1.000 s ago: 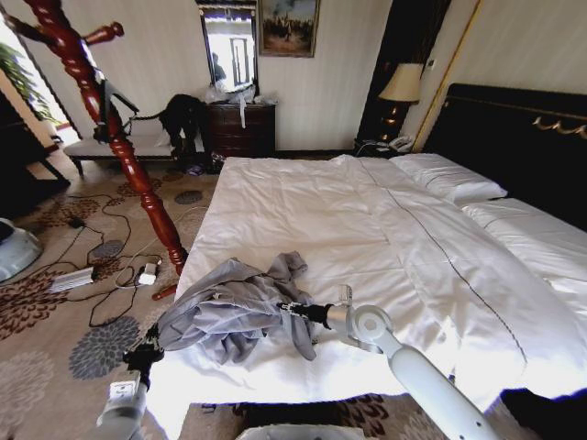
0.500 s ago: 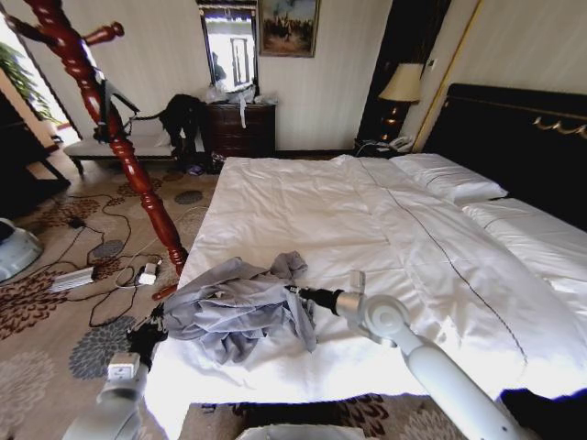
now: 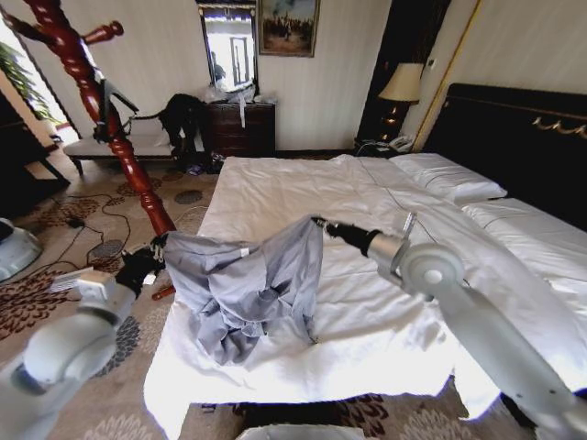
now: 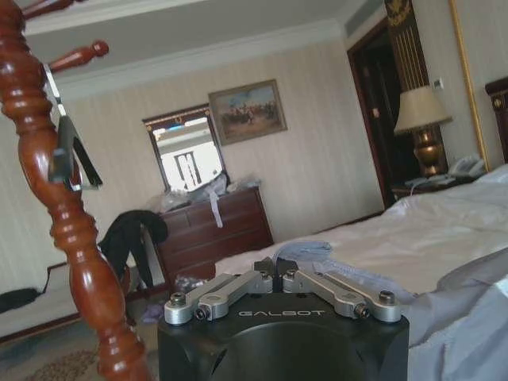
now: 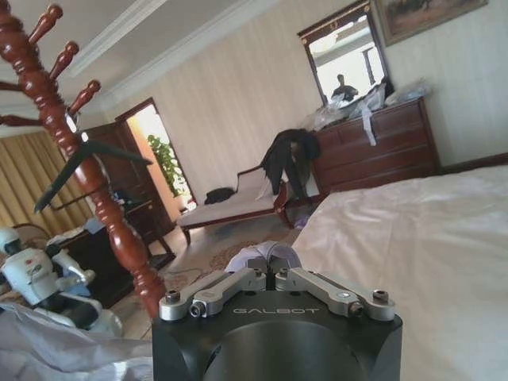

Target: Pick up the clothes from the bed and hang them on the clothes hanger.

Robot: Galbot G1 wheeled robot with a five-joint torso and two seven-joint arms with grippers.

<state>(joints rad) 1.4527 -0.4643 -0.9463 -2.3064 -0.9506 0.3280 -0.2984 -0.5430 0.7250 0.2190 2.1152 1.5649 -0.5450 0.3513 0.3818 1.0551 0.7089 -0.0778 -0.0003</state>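
Shirt (image 3: 240, 286) now lifted off bed (image 3: 385, 302), stretched between left gripper (image 3: 156, 252) and right gripper (image 3: 318, 222), both clenched on fabric; lower folds apparently touching duvet. Hanger (image 3: 108, 108) on coat stand (image 3: 110, 128), well apart. Pick-up nearly complete.

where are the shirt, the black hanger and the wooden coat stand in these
shirt (image 3: 240, 289), head view, on the middle of the hanging grey-blue fabric.
black hanger (image 5: 86, 156), right wrist view, on its dark shoulder bar beside the stand.
wooden coat stand (image 3: 119, 137), head view, on the turned reddish-brown pole.
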